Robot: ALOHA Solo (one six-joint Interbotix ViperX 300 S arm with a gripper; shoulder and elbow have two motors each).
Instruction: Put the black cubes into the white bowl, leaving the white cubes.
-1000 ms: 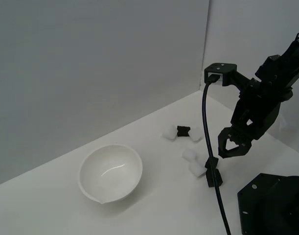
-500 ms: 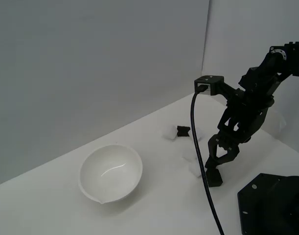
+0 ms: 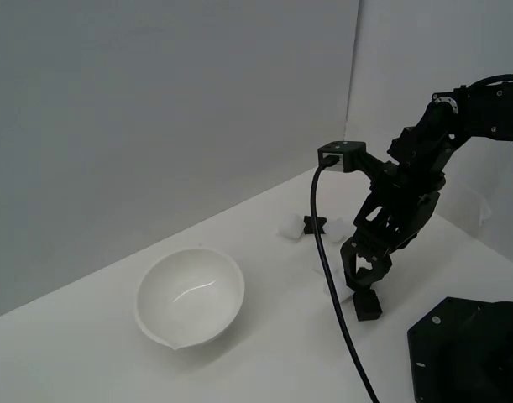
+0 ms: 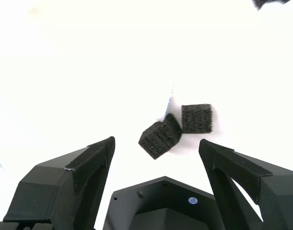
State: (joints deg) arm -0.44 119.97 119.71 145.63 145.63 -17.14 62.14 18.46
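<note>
My gripper (image 3: 363, 281) hangs low over the tabletop (image 3: 264, 353), jaws spread wide with nothing between them. Wrist view: two black cubes (image 4: 159, 137) (image 4: 196, 118) lie touching just ahead of my fingers (image 4: 91, 160), neither one gripped. A third black cube (image 3: 314, 224) sits farther back, near the wall. White bowl (image 3: 190, 295) stands well apart, toward the exterior view's left, nothing visible inside. White cubes (image 3: 288, 227) barely show against the tabletop beside that far black one.
</note>
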